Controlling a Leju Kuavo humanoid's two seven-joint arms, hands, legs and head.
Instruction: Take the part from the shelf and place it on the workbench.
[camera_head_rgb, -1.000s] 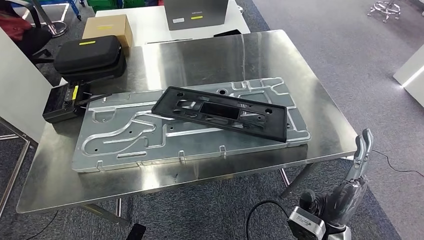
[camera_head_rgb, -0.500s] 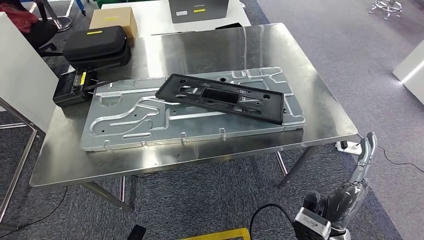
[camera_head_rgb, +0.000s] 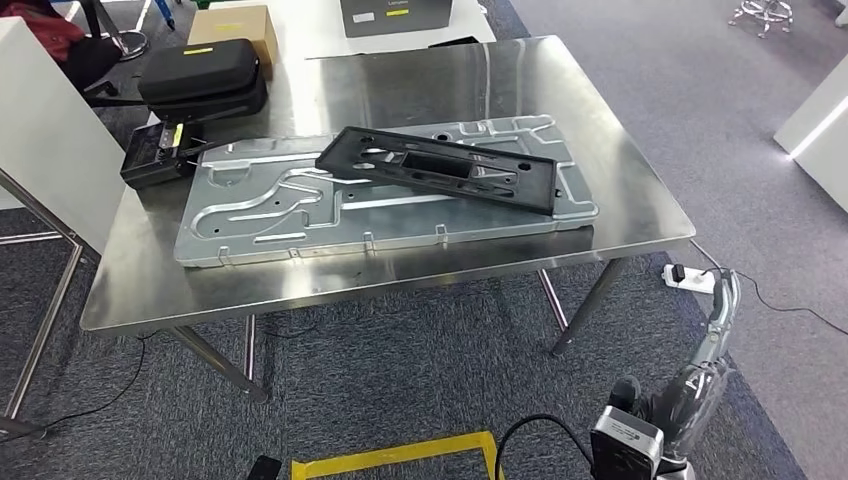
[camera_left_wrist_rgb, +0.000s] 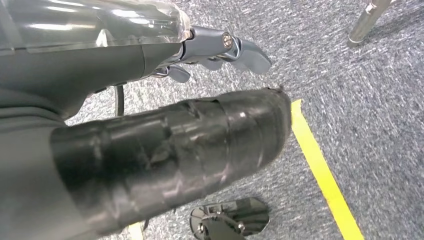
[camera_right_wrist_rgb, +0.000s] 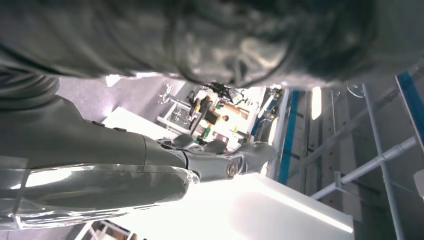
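Observation:
The black rectangular frame part (camera_head_rgb: 440, 170) lies flat on a large silver machined plate (camera_head_rgb: 280, 215), on top of the steel workbench (camera_head_rgb: 400, 80). My right hand (camera_head_rgb: 715, 330) hangs low beside the bench's near right corner, well clear of the part, with straight fingers and nothing in it. The right wrist view shows the same hand (camera_right_wrist_rgb: 220, 162) with its fingers stretched out and nothing held. In the left wrist view my left hand (camera_left_wrist_rgb: 210, 55) hangs over grey carpet, fingers extended and apart from the dark taped thumb (camera_left_wrist_rgb: 200, 145), holding nothing.
A black zip case (camera_head_rgb: 203, 75), a small black device (camera_head_rgb: 155, 160) and a cardboard box (camera_head_rgb: 235, 20) sit at the bench's far left. A white panel (camera_head_rgb: 40, 130) stands to the left. Yellow floor tape (camera_head_rgb: 390, 460) and a power strip (camera_head_rgb: 690, 277) lie on the carpet.
The whole view has shifted: the bench now sits higher and farther off, with more carpet and yellow tape showing, so the camera moved back. The part has not moved on the plate.

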